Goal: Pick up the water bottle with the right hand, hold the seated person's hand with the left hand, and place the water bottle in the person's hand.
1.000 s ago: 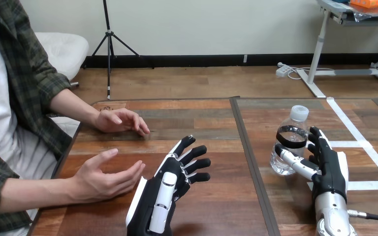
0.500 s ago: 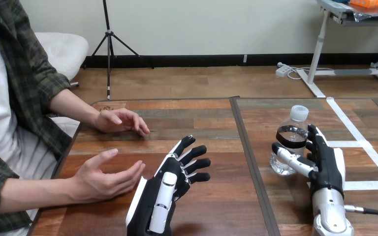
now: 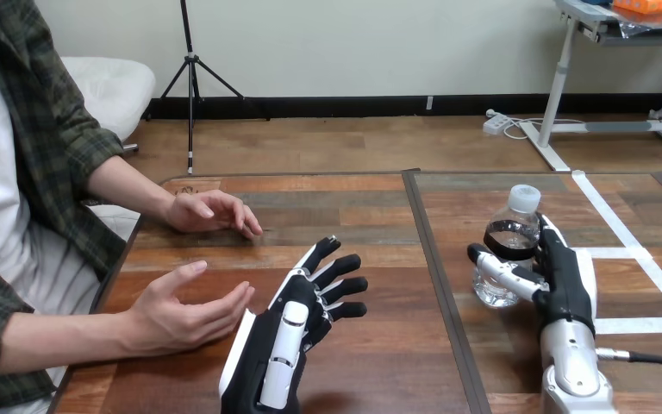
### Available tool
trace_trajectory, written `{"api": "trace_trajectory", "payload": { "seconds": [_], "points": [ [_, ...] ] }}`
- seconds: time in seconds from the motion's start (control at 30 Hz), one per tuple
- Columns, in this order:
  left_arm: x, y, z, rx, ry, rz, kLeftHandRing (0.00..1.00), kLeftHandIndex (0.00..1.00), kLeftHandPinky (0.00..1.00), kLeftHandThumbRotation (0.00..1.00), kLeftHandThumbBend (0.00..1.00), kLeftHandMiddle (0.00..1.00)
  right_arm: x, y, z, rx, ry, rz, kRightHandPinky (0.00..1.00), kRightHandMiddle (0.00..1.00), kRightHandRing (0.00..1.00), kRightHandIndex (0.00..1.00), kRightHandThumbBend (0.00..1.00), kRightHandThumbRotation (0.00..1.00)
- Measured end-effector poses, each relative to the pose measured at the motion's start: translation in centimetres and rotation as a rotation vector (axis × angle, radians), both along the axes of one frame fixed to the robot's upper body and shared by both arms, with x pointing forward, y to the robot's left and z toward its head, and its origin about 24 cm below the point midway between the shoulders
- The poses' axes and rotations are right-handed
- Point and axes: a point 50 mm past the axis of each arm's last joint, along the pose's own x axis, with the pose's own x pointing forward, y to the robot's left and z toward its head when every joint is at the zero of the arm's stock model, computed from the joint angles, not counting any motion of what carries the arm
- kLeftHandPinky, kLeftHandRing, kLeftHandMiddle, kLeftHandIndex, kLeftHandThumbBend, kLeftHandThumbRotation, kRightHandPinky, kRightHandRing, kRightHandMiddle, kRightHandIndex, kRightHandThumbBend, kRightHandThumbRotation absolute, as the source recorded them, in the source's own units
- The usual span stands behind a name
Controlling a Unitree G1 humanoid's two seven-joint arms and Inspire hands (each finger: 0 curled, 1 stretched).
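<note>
The table (image 3: 379, 259) is made of brown wooden planks, split by one dark seam (image 3: 435, 259) that runs from the far edge toward the robot. To the right of the seam, strips of white tape (image 3: 621, 224) cross the wood. One water bottle (image 3: 515, 220) stands upright on the table right of the seam, just beside the tape. It is clear, with one white cap (image 3: 525, 197) and one black band (image 3: 508, 241) round its middle. Two robot hands are over the table. The right hand (image 3: 562, 285) comes up from the bottom edge on its silver forearm (image 3: 573, 375) and is still open around the bottle. Its thumb lies across the front of the bottle's lower body and its fingers (image 3: 550, 240) sit against the bottle's right side, so the bottle stands between them, its base on the wood. The left hand (image 3: 289, 332) is left of the seam with its back upward. Its fingers are straight and spread apart, pointing up and to the right, and it holds nothing. Two of the person's hands show at the left side. The person's nearer hand (image 3: 181, 315) is open with its palm turned inward. It lies just beside the left hand without touching it. The person's farther hand (image 3: 211, 211) rests on the table near the far edge with loosely bent fingers, well apart from both robot hands and from the bottle.
</note>
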Motion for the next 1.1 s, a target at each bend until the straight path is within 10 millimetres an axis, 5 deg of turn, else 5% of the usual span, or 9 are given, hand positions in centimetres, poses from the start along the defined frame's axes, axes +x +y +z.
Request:
{"api": "trace_trajectory", "payload": {
  "seconds": [0.63,1.1],
  "points": [
    [-0.11,0.06,-0.08,-0.001,0.005,0.009,0.79,0.89,0.71,1.0,0.48,0.83,0.66,0.56,0.16,-0.045,0.036,0.027,0.87,0.9,0.88,0.89,0.7,0.0],
    [-0.3,0.11,-0.22,-0.001,0.013,0.012,0.79,0.9,0.72,1.0,0.48,0.84,1.02,0.56,0.45,-0.076,0.043,-0.016,0.66,0.73,0.69,0.75,0.73,0.0]
  ]
}}
